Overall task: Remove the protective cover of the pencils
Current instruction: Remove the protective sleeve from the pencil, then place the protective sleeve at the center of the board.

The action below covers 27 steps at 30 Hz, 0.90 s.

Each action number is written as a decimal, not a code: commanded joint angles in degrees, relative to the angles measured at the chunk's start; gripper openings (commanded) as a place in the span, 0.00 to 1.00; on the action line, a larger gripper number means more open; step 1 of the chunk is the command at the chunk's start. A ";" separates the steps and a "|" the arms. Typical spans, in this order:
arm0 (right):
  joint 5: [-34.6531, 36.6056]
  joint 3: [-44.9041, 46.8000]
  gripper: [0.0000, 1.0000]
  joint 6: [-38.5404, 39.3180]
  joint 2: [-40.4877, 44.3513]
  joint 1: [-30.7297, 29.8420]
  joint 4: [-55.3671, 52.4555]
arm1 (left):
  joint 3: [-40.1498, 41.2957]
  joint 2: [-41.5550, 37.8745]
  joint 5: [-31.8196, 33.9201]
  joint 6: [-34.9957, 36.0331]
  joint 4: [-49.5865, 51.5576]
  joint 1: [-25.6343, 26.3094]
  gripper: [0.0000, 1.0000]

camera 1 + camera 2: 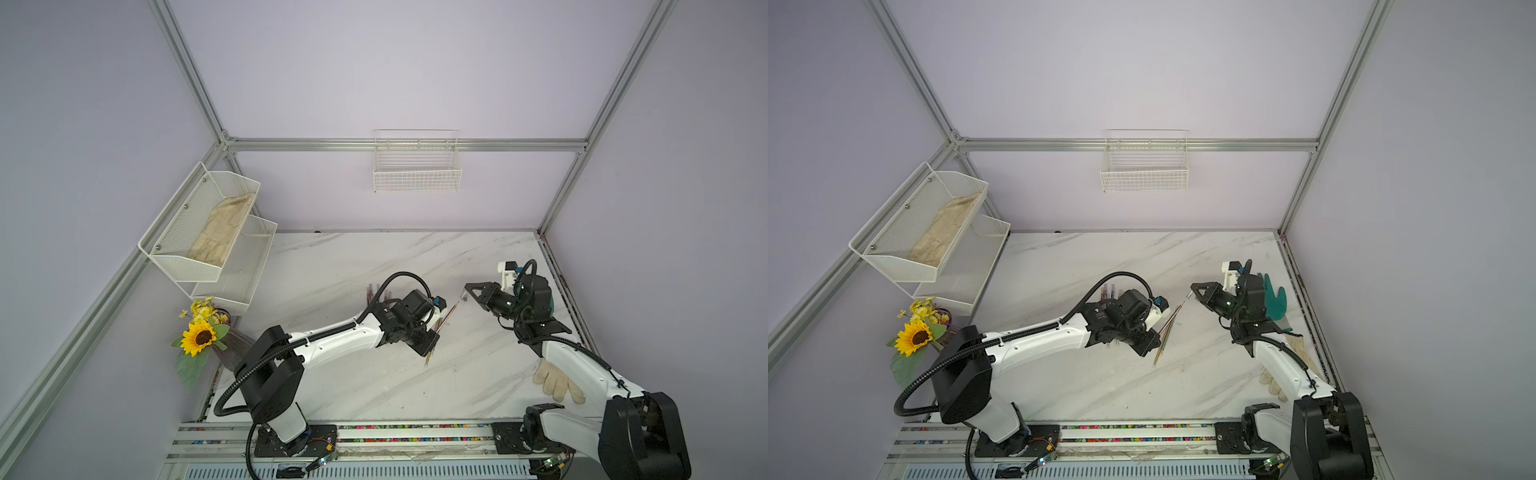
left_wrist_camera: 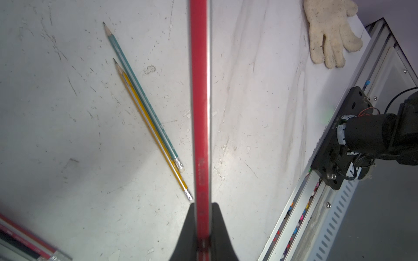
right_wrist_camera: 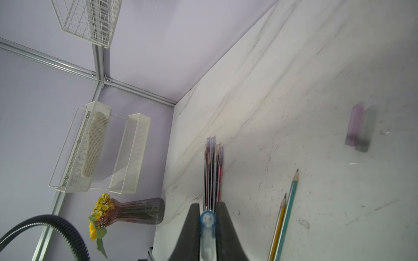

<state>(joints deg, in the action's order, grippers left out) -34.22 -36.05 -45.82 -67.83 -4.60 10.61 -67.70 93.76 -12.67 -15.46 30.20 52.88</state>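
1. The red pencil (image 2: 200, 101) ran straight up the middle of the left wrist view. The left gripper (image 2: 203, 205) was closed tight on its lower end. Its far end left the top of the frame, so I could not see the tip there.
2. The clear cover (image 3: 207, 230) sat at the bottom centre of the right wrist view, pinched in the closed right gripper (image 3: 208, 204). No pencil showed coming out of it in that view.
3. In a top view the right gripper (image 1: 467, 291) stood right of centre, its cover just beside the upper end of the red pencil. It was too small there for me to tell whether they touched. I judged the cover to be off, or just coming off.
4. Done, as far as I could see: a teal pencil (image 2: 140, 92) and a yellow pencil (image 2: 151, 131) lay side by side on the counter (image 2: 67, 135). They were left of the red one, with bare points. A purple cover (image 3: 355, 123) lay loose at the right of the right wrist view.
5. Left to do: a bundle of capped pencils (image 3: 212, 171) lay at the centre of that view, beyond the right gripper. All had their covers on, so I reckoned the larger share remained.
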 commanded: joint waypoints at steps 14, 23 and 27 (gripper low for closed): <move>13.32 -7.39 0.00 12.66 -6.29 5.19 -18.01 | -1.06 -0.20 4.01 -2.05 3.56 -0.81 0.00; 11.41 -10.91 0.00 17.13 -19.93 6.68 -17.76 | -1.23 7.01 -1.20 -5.01 3.27 -6.12 0.02; 8.00 -14.57 0.00 19.35 -27.68 8.00 -17.06 | -2.29 9.71 -4.05 -4.90 2.15 -7.68 0.01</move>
<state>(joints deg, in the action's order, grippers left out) -24.18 -47.99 -29.85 -92.68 2.28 -6.72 -67.70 103.39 -12.93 -19.51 33.54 45.84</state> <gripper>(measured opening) 0.129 0.070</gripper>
